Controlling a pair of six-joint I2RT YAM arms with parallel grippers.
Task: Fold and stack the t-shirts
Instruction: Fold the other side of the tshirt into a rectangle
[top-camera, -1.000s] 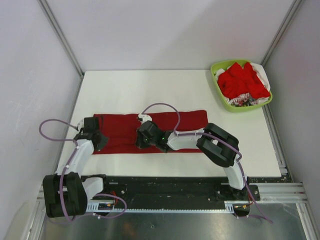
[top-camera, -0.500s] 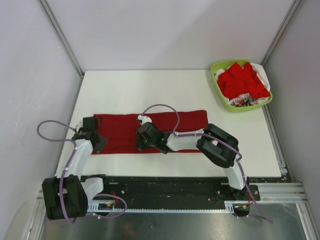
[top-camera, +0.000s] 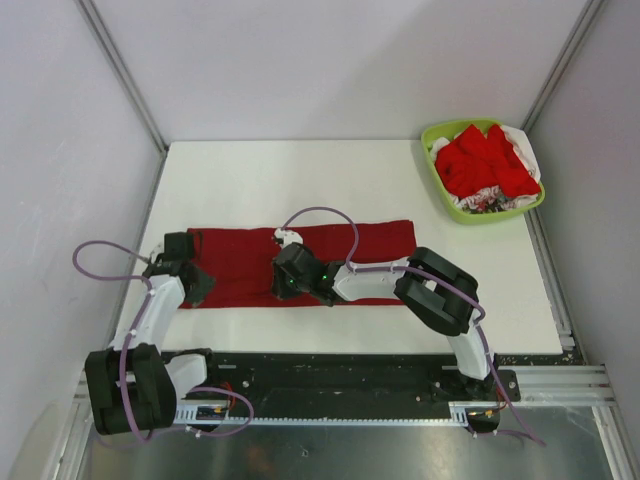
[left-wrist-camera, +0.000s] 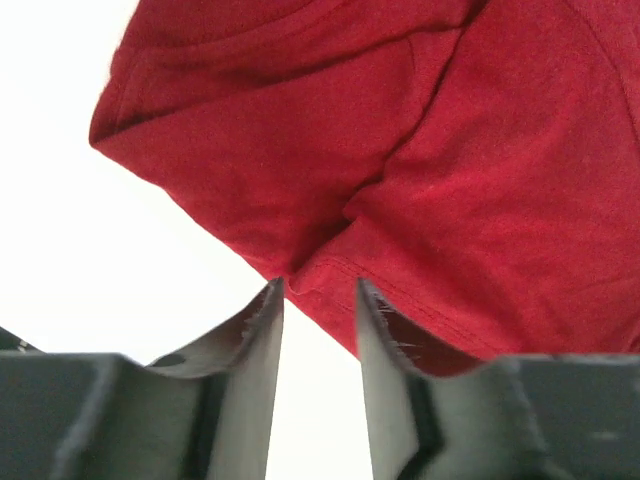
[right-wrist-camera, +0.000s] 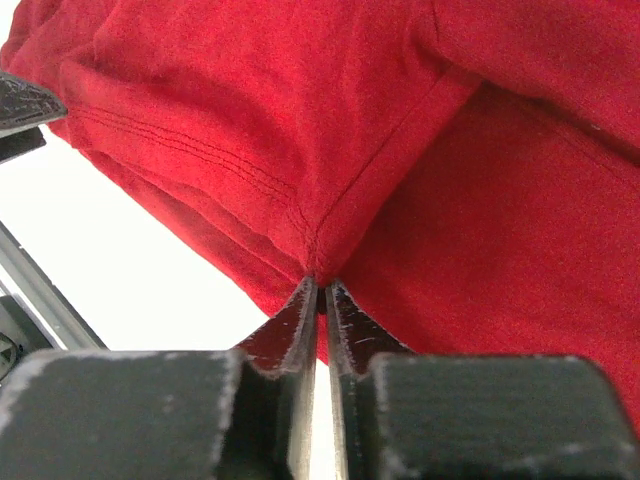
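Note:
A dark crimson t-shirt (top-camera: 380, 240) lies folded into a long strip across the white table (top-camera: 300, 180). My left gripper (top-camera: 196, 282) is at the strip's left end. In the left wrist view its jaws (left-wrist-camera: 320, 290) stand apart, with the shirt's hem (left-wrist-camera: 480, 200) lying just at the tips and bare table between them. My right gripper (top-camera: 284, 288) rests over the strip's middle, near the front edge. Its jaws (right-wrist-camera: 321, 283) are pinched on a seam fold of the shirt (right-wrist-camera: 250, 120). Brighter red t-shirts (top-camera: 485, 160) fill a basket.
The lime-green basket (top-camera: 440, 195) stands at the back right corner with red, white (top-camera: 520, 140) and patterned cloth in it. Metal frame posts run along both side walls. A black rail (top-camera: 330, 375) carries the arm bases at the near edge.
My left gripper's jaws have parted and let go of the shirt's left end. The right gripper stays pinched on the cloth. Both arms have hardly moved.

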